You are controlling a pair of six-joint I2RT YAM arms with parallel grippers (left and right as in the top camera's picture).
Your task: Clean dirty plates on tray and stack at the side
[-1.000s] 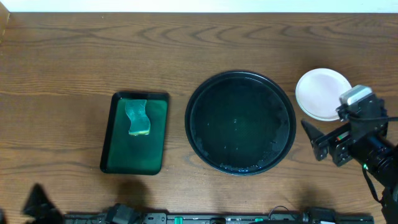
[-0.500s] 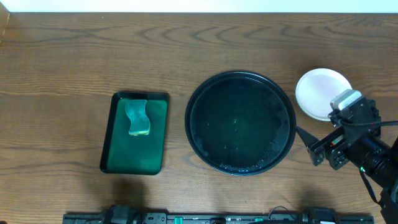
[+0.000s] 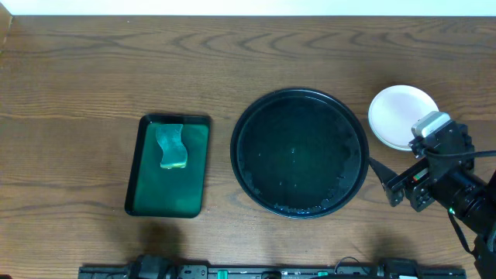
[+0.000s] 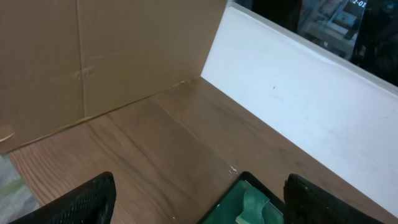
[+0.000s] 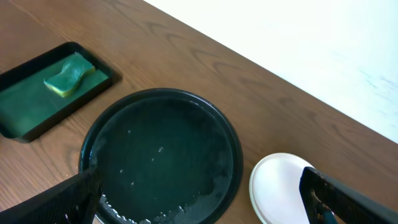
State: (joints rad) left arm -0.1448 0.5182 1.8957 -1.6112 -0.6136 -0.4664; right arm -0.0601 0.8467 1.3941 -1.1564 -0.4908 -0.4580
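The black tray (image 3: 235, 152) sits mid-table with no plate on it, only wet droplets; it also shows in the right wrist view (image 5: 231, 149). A clean white plate (image 3: 397, 114) lies on the wood right of the tray, also in the right wrist view (image 5: 280, 190); I cannot tell whether more plates lie under it. My right gripper (image 3: 391, 180) is open and empty, hovering between tray and plate (image 5: 205, 211). My left gripper (image 4: 199, 211) is open and empty, out of the overhead view.
A dark green rectangular tray (image 3: 139, 182) holding a green and yellow sponge (image 3: 172, 146) lies left of the black tray; both show in the left wrist view, tray (image 4: 227, 208), sponge (image 4: 256, 202). A cardboard wall (image 4: 93, 56) stands at the far left.
The left gripper's dark shape has left the overhead view at the bottom left. The right gripper shifted slightly towards the front and left, then held still.
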